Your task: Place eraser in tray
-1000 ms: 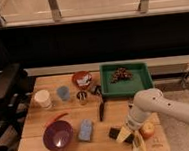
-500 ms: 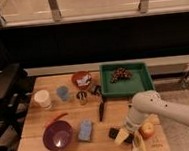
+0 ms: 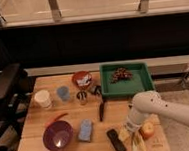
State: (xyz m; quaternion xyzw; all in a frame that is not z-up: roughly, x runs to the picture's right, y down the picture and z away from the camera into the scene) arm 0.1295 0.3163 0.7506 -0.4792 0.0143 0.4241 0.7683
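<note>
Gripper [image 3: 124,133] is hanging in the lower middle of the frame, just beside the small flat black rectangular eraser [image 3: 114,141]. The green rectangular plastic tray [image 3: 107,89] is sitting above them, right of centre.

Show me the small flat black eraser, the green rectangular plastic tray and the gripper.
small flat black eraser [image 3: 114,141]: camera view, top face.
green rectangular plastic tray [image 3: 128,93]: camera view, front rim.
gripper [image 3: 124,130]: camera view, its tip, just right of the eraser.

wooden table [image 3: 37,120] | on it: eraser [image 3: 115,141], tray [image 3: 104,82], purple bowl [image 3: 49,132], blue sponge [image 3: 85,130], apple [image 3: 148,130] | pincer [image 3: 125,132] beside eraser
</note>
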